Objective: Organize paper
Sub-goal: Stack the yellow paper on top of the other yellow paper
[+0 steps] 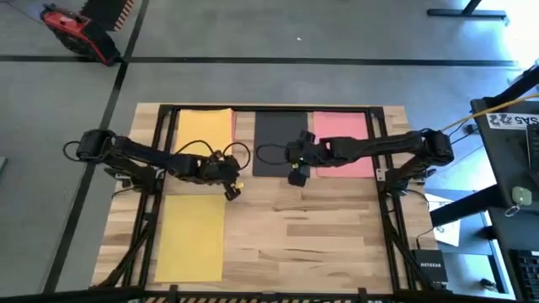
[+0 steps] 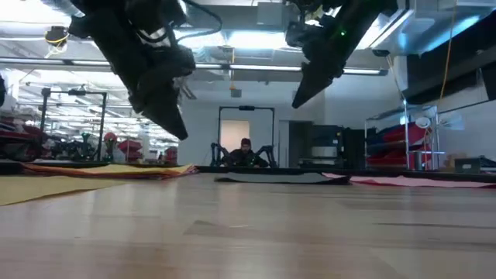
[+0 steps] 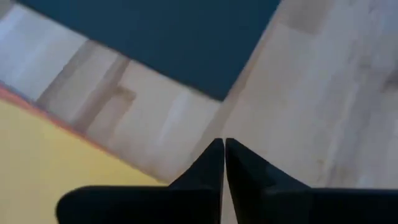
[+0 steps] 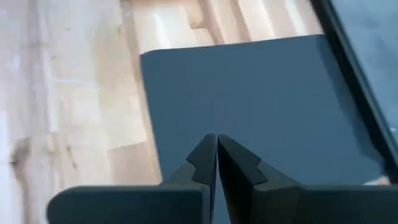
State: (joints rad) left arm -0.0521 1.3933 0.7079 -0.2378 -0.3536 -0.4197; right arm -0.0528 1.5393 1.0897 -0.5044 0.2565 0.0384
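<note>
Sheets lie flat on worktop (image 1: 286,227): black (image 1: 280,141) center back, pink (image 1: 341,135) beside it, yellows left. Right gripper (image 4: 217,144) above black's edge, left gripper (image 3: 224,146) nearby, both clenched, empty. Should open fingers and descend onto the edge.

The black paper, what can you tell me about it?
The black paper is a thin, dark, plain rectangular sheet lying flat on the wooden table at its far edge, between an orange-yellow sheet and a pink sheet. The right gripper hovers shut above its near edge, not touching it.
</note>
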